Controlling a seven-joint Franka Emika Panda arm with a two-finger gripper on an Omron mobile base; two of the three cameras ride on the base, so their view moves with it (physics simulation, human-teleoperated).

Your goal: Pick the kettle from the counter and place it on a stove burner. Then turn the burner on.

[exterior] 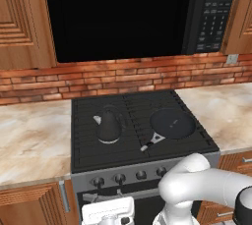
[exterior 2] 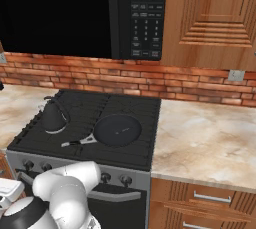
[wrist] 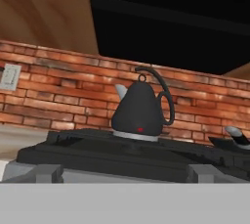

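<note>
— hand view first: where's the kettle (wrist: 139,112)?
— upright on my stove's front left stove burner (exterior: 101,143), off the bench (exterior: 29,138), beside the pan (exterior: 171,123).
— your fingers?
— low before the knobs (exterior: 119,178); spread or pressed, i cannot tell.

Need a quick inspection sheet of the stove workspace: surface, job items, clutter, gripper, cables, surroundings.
Surface: beige marble counter on both sides of the black stove.
Job's things: kettle upright on the left stove burner, pale spout toward the left; knobs along the stove front.
Clutter: flat black pan on the right grate, handle toward the front.
Gripper: white hand low before the stove front; jaw state cannot be told.
Cables: nothing seen.
Surroundings: microwave above, wood cabinets, wall outlet.
</note>
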